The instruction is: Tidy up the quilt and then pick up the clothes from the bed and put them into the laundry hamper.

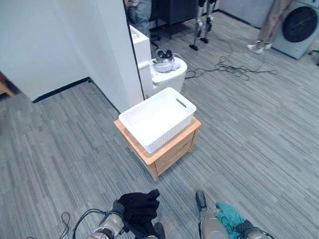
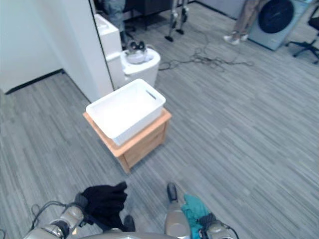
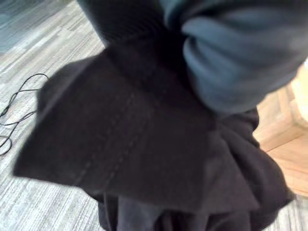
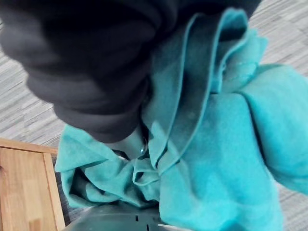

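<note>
Already the left hand (image 1: 117, 219) grips a black garment (image 1: 139, 206) and the right hand (image 2: 212, 226) is bunched round a teal one (image 2: 195, 209). Ahead, well apart, the white hamper (image 1: 172, 127) sits empty on a wooden stand (image 1: 172, 149); dropping both in looks all that's left.

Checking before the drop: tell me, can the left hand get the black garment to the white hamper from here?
Probably not yet: the left hand holds the black garment short of the white hamper; bare floor between, nothing blocking.
</note>
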`<state>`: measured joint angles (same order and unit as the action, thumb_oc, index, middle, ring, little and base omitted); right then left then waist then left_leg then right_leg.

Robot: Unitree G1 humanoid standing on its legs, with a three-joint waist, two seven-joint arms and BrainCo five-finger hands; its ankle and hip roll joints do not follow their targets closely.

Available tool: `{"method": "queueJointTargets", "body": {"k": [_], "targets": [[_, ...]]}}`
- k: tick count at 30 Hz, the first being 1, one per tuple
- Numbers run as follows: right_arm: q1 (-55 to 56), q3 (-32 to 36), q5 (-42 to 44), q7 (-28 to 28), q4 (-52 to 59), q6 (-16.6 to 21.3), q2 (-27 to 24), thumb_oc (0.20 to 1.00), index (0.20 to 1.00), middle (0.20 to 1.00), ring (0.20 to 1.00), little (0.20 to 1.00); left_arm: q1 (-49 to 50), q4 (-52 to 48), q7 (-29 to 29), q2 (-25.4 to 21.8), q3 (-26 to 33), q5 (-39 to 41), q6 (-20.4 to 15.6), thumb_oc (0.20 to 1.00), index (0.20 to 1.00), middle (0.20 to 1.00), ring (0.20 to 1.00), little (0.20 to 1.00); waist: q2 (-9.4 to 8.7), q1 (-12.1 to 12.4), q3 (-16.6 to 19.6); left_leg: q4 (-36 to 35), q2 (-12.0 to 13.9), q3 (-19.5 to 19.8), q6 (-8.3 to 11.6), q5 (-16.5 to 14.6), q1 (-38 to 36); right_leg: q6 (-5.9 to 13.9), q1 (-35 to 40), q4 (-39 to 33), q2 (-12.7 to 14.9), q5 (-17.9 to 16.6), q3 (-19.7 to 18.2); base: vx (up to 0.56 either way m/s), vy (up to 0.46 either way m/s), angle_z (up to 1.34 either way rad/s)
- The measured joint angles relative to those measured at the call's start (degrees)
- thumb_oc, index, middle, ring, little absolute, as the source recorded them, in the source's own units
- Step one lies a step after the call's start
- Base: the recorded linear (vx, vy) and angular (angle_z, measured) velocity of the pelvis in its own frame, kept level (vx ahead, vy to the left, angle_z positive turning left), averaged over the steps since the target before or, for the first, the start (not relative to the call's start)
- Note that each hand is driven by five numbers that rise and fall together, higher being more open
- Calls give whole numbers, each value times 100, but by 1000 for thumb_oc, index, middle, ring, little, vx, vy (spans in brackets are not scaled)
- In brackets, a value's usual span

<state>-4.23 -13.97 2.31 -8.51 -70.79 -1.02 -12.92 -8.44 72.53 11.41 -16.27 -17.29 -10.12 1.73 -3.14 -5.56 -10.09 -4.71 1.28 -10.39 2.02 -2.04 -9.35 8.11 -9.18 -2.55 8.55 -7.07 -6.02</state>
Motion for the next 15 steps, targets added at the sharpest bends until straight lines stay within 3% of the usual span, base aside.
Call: {"method": "queueJointTargets", "body": {"k": [1, 2, 3, 4, 5, 7, 8, 9, 10, 11, 13, 15], "targets": [[70, -1, -3, -9, 1, -15, -56, 200, 200, 200, 200, 200, 319, 16, 2, 135, 86, 30, 6, 200, 200, 200, 200, 200, 165, -4, 56, 226, 425, 13, 172, -225, -73, -80, 57, 233, -327, -86, 196, 293, -369, 22], [38, 15, -10, -16, 29, -10, -68, 200, 200, 200, 200, 200, 387, 61, 4, 199, 131, 51, 3, 200, 200, 200, 200, 200, 306, 51, 89, 690, 567, 30, 256, -156, 102, -227, 260, 206, -446, -198, 325, 370, -426, 74], [49, 6, -13, -14, 4, -32, -79, 200, 200, 200, 200, 200, 208, 101, 32, 284, 207, 102, 9, 200, 200, 200, 200, 200, 91, -19, 2, 1535, 675, -26, 294, -74, 587, -363, 437, 39, -328, -188, 603, 319, -184, 107], [38, -1, -14, -17, 15, -57, -96, 200, 200, 200, 200, 200, 169, 69, 30, 312, 216, 109, 3, 200, 200, 200, 200, 200, 46, 5, -32, 1867, 688, -159, 288, 39, 779, -541, 640, -121, -263, -250, 732, 278, -97, 113], [-14, -38, -16, -26, 9, -67, -206, 200, 200, 200, 200, 200, 172, 8, 39, 384, 203, 108, -8, 200, 200, 200, 200, 200, -81, 83, -101, 2043, 808, -632, 333, 45, 998, -698, 812, -252, -250, -193, 900, 330, 0, 80], [-144, -64, -22, -52, 34, -62, -376, 200, 200, 200, 200, 200, 190, -73, 30, 359, 206, 107, -4, 200, 200, 200, 200, 200, -126, 132, -129, 1454, 835, -984, 423, 143, 1094, -831, 956, -256, -307, -49, 1083, 285, 79, 47], [-250, -69, -40, -51, 58, -56, -426, 200, 200, 200, 200, 200, 208, -103, 23, 353, 201, 104, -3, 200, 200, 200, 200, 200, -40, 143, -90, 1049, 766, -1179, 429, 225, 1108, -787, 1005, -256, -349, 46, 1211, 290, 117, 46], [-262, -62, -128, -52, 52, -55, -557, 200, 200, 200, 200, 200, 238, -166, 7, 383, 170, 104, -2, 200, 200, 200, 200, 200, 36, 97, -47, 254, 690, -1375, 435, 447, 1071, -715, 1083, -253, -442, 164, 1355, 223, 129, 51], [-308, -144, -237, -43, 52, -57, -633, 200, 200, 200, 200, 200, 274, -216, 3, 380, 130, 82, -10, 200, 200, 200, 200, 200, 77, 123, -28, 16, 698, -1625, 362, 687, 1133, -726, 1154, -255, -549, 198, 1623, 312, 177, 53], [-292, -234, -244, -35, 65, -48, -668, 200, 200, 200, 200, 200, 282, -232, -7, 378, 120, 70, -12, 200, 200, 200, 200, 200, 139, 86, 5, -36, 731, -1732, 323, 782, 1161, -761, 1205, -254, -604, 226, 1684, 250, 152, 44], [-219, -378, -472, 12, 280, -17, -689, 200, 200, 200, 200, 200, 428, -127, -44, 380, 155, -24, -2, 200, 200, 200, 200, 200, 221, 142, 206, -1, 758, -1543, 172, 964, 1209, -862, 1308, -235, -802, 411, 1881, 249, 130, 34], [-168, -412, -471, 35, 402, 2, -689, 200, 200, 200, 200, 200, 411, 6, -68, 380, 208, -33, 1, 200, 200, 200, 200, 200, 177, 92, 253, 6, 643, -1573, 137, 941, 1110, -764, 1376, -192, -844, 498, 2038, 155, 127, 32]]}}
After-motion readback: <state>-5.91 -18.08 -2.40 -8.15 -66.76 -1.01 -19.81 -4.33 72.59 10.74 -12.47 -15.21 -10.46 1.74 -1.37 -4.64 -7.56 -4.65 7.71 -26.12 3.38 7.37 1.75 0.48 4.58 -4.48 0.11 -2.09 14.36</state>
